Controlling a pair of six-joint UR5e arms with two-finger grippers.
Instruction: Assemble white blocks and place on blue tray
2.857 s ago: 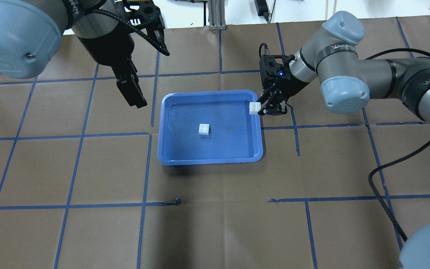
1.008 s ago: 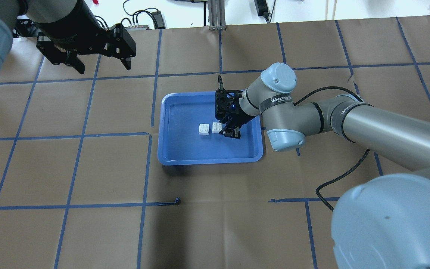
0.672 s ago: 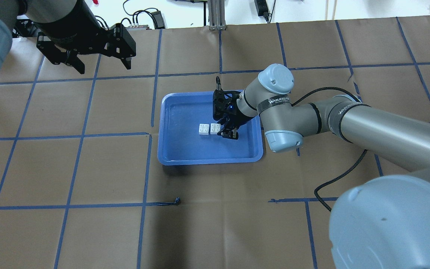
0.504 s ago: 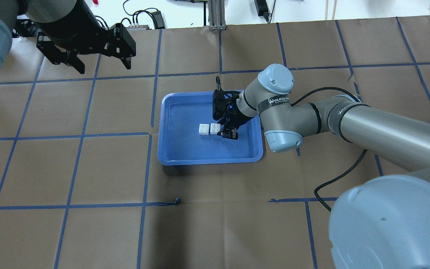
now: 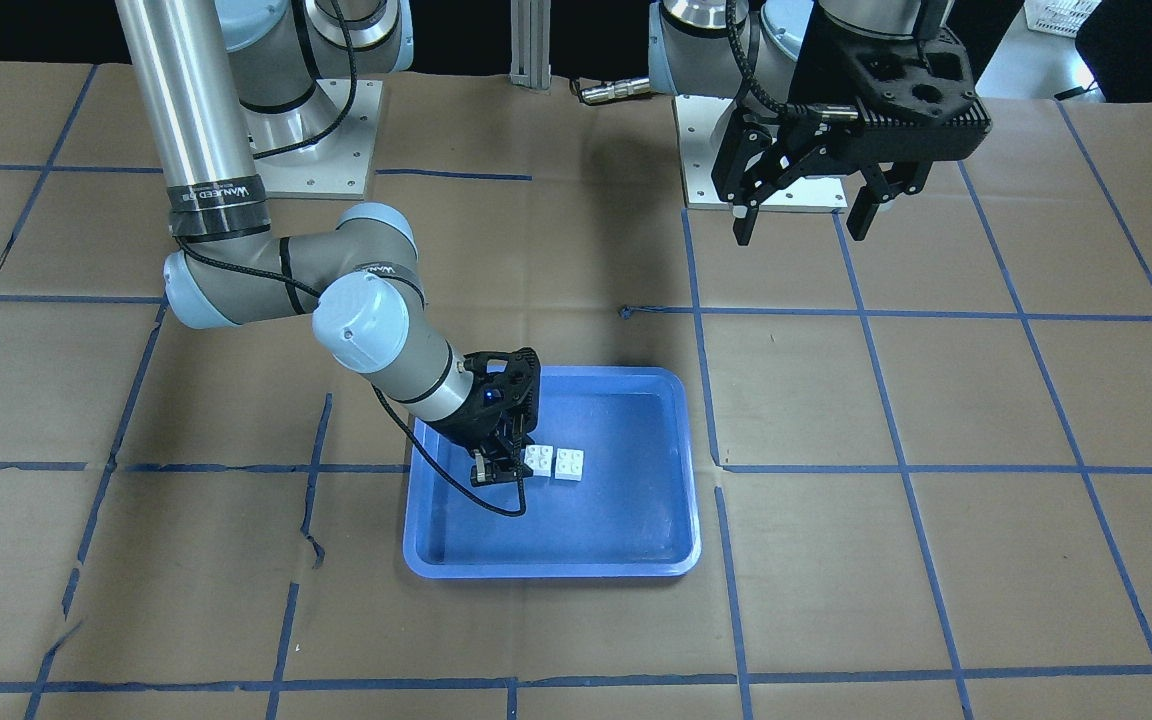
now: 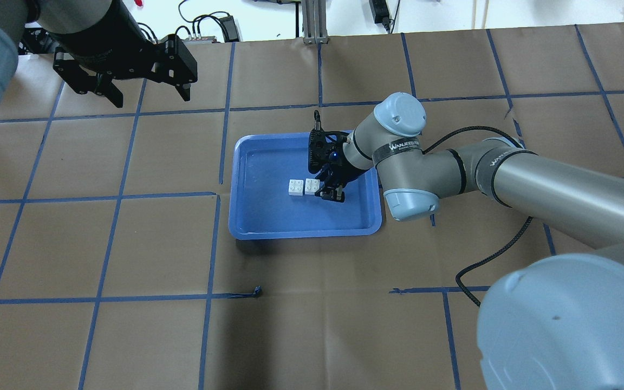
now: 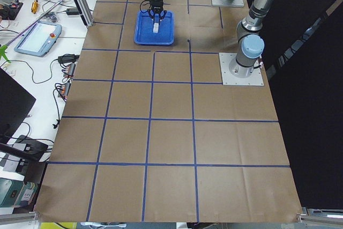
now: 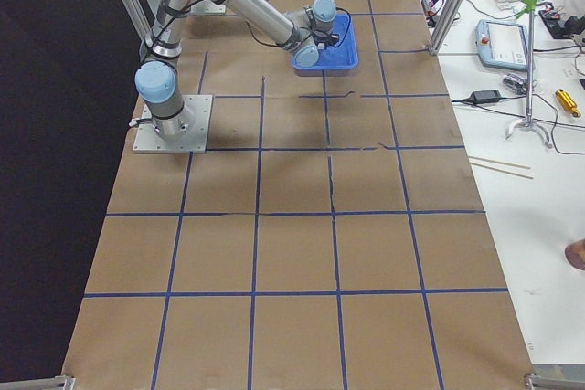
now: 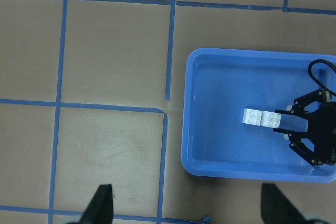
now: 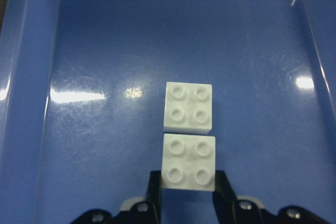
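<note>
The blue tray (image 6: 304, 233) lies mid-table. One white block (image 6: 295, 187) rests on its floor. My right gripper (image 6: 324, 190) is shut on a second white block (image 6: 312, 186), held studs-up right beside the first with a narrow gap. In the right wrist view the held block (image 10: 189, 162) sits between the fingers (image 10: 153, 184), just below the free block (image 10: 188, 106). I cannot tell whether the held block touches the floor. My left gripper (image 6: 150, 97) is open and empty, high over the table's far left.
Brown paper with a blue tape grid covers the table (image 6: 128, 244). A black cable (image 6: 485, 260) trails from the right arm across the table. In the front-facing view both arm bases (image 5: 786, 150) stand at the table's robot side.
My right gripper has carried its white block from the tray's right rim to beside the block in the tray. My left gripper has drawn back to the far left. Nothing moved in the last half second.
</note>
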